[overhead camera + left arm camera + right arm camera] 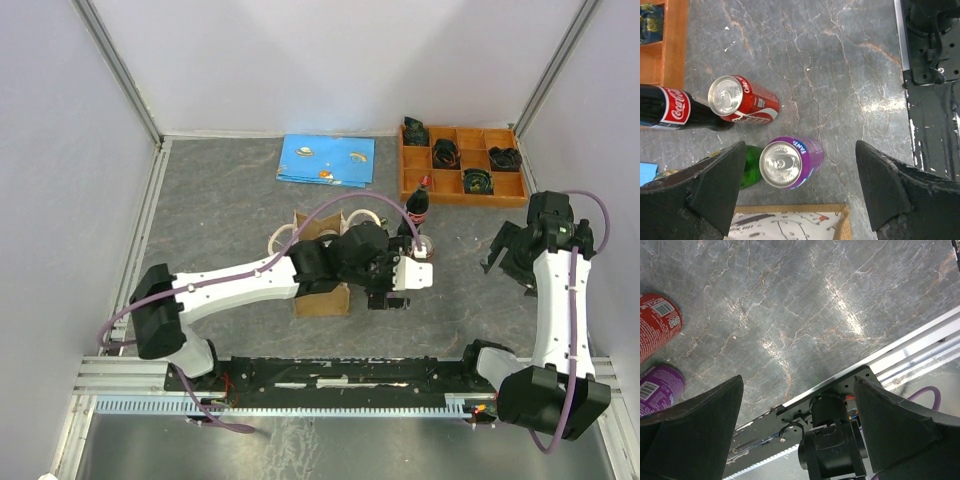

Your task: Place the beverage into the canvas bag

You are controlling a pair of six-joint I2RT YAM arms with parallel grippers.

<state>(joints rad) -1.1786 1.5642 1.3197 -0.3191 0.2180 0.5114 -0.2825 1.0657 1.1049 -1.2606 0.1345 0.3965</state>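
Note:
The canvas bag point(322, 298) stands mid-table, mostly under my left arm; its printed top edge shows in the left wrist view point(790, 222). My left gripper point(392, 296) point(800, 192) is open and empty, hovering just right of the bag. An upright purple Fanta can point(791, 163) stands below and beyond its fingers, nearer the left one. A red Coca-Cola can point(743, 99) point(424, 246), a cola bottle point(671, 107) point(417, 204) and a green bottle point(751, 166) stand close by. My right gripper point(505, 255) point(800, 430) is open and empty, to the right of the drinks.
An orange compartment tray point(462, 192) with dark items sits at the back right. A blue printed sheet point(326, 160) lies at the back. The right wrist view shows the red can point(657, 320), the purple can point(657, 387) and the arm base point(835, 450).

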